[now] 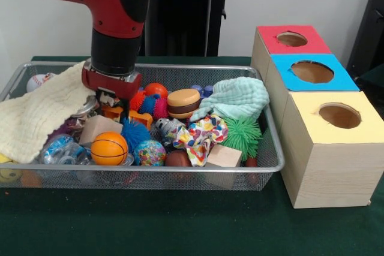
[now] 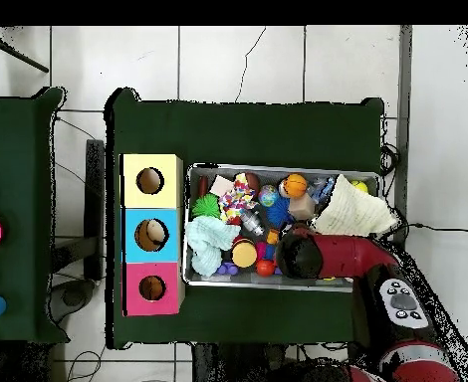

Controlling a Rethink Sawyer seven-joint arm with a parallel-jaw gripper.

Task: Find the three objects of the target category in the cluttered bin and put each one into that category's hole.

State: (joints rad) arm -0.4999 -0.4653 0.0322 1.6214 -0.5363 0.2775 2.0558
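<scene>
The silver wire-mesh bin [image 1: 271, 125] is full of toys and cloths; it also shows in the overhead view [image 2: 278, 168]. My gripper [image 1: 108, 101] is down inside the bin's left part, among the clutter beside an orange block, and the red wrist hides most of it. In the overhead view the arm [image 2: 323, 255] covers it. I see no tan-orange or pale yellow plush toy clearly; a yellow object [image 1: 8, 173] lies half hidden at the bin's front left corner. The red-topped box's hole [image 1: 292, 39] is farthest from the camera, and in the overhead view [image 2: 152, 288] it is nearest the robot.
A cream cloth [image 1: 36, 115] drapes over the bin's left end and a mint cloth [image 1: 237, 97] lies at its right. An orange basketball [image 1: 109, 148], spiky balls, a green spiky ball [image 1: 243, 135], a patterned cloth and wooden blocks fill the bin. Blue-topped [image 1: 312, 72] and yellow-topped [image 1: 339, 116] boxes stand beside the red one.
</scene>
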